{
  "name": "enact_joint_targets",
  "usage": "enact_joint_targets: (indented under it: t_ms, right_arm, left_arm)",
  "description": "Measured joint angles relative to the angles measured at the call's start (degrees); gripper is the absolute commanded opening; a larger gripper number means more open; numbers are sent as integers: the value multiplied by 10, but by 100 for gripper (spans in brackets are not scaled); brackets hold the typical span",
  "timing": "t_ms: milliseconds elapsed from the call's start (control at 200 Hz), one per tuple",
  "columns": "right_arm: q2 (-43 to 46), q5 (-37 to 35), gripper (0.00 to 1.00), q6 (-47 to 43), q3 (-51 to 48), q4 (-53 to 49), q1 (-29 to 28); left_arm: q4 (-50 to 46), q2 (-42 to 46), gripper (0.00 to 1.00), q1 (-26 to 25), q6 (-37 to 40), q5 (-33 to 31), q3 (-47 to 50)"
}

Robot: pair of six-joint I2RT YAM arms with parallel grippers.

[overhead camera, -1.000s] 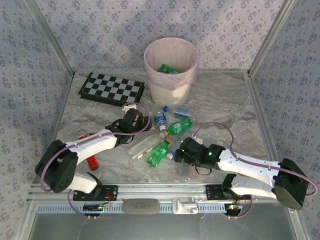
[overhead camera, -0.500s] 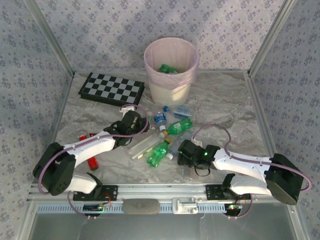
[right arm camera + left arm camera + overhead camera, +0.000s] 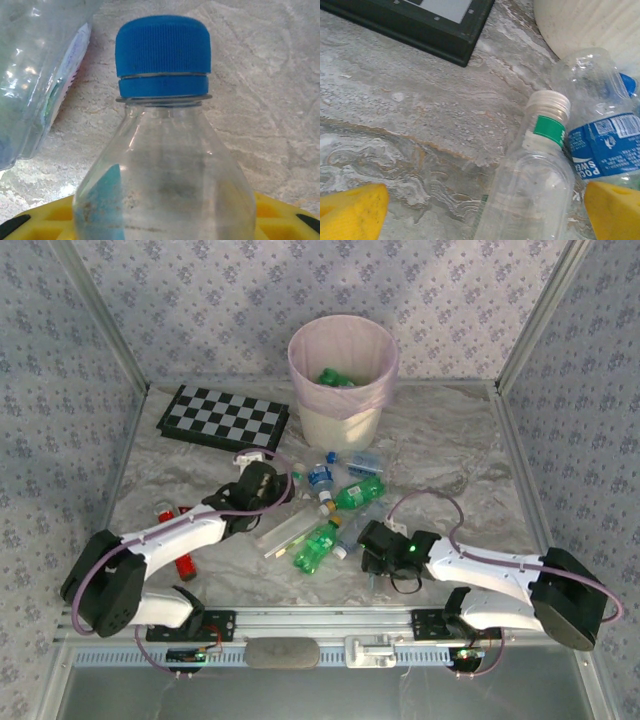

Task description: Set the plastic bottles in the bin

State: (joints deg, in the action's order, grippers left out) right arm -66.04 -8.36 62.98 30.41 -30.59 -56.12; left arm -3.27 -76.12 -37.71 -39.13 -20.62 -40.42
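Several plastic bottles lie mid-table: two green ones (image 3: pixel 318 545) (image 3: pixel 358 493) and a clear blue-labelled one (image 3: pixel 320 478). The bin (image 3: pixel 300 370), cream with a pink liner, stands at the back with green bottles inside. My right gripper (image 3: pixel 370 548) is low on the table, shut on a clear bottle (image 3: pixel 162 165) with a blue cap (image 3: pixel 162 55); yellow fingers (image 3: pixel 280 220) show behind both its sides. My left gripper (image 3: pixel 280 480) is open, its yellow fingertips (image 3: pixel 350 212) wide apart around a clear white-capped bottle (image 3: pixel 530 185) without touching it. The blue-labelled bottle (image 3: pixel 602 145) lies just right of it.
A black-and-white checkerboard (image 3: pixel 222 417) lies at the back left, its edge (image 3: pixel 420 35) ahead of the left gripper. A small red object (image 3: pixel 183 562) sits by the left arm. Aluminium frame posts and patterned walls bound the table.
The right gripper has closed on the blue-capped bottle after settling lower onto the table. The left arm has drawn back slightly from the bottles, jaws still wide.
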Motion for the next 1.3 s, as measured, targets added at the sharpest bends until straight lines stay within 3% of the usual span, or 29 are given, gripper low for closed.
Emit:
enact_joint_targets:
  t_ms: [210, 395, 615, 954, 1299]
  right_arm:
    - [37, -9, 49, -66, 45, -18, 76]
    - [49, -2, 48, -169, 117, -19, 185]
    - [-6, 24, 48, -308, 272, -16, 288]
    - [-169, 56, 49, -459, 593, 45, 314]
    - [-379, 83, 49, -501, 863, 51, 325]
  left_arm:
    - [5, 27, 100, 69, -26, 20, 38]
    - [3, 77, 100, 120, -30, 26, 58]
    - [2, 144, 100, 168, -36, 33, 91]
    - [-5, 183, 100, 174, -51, 50, 139]
    - [-17, 246, 100, 174, -45, 80, 160]
